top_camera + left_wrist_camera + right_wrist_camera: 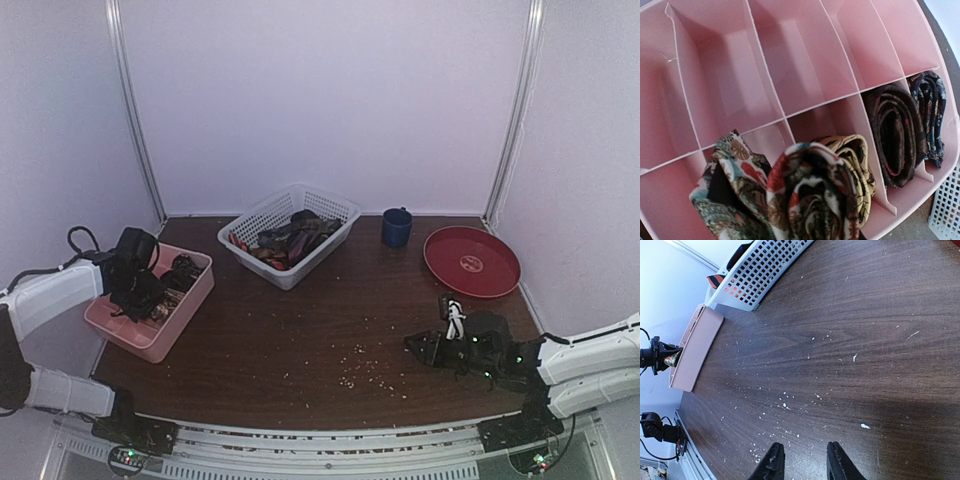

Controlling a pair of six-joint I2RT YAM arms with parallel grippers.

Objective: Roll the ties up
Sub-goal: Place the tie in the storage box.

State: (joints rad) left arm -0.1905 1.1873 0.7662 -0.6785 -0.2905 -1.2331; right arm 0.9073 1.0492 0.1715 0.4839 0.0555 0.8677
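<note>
- We find the job partly done. Three rolls stand side by side in one row of the pink compartment tray [790,60]: a tan roll [857,160], a dark brown roll [895,135] and a navy patterned roll [930,107] at the end.
- Left to do: a heap of unrolled ties [290,238] fills the white lattice basket [330,205] at the back of the desk [300,330], and the tray's other row holds nothing.
- The left hand [135,285] hangs over the tray. We judge it is pinching a floral rolled tie [810,200] just above the cell beside the tan roll, though the fabric hides its fingers.
- The right hand [804,465] hovers above the desk, fingers spread around nothing, well apart from every tie.
</note>
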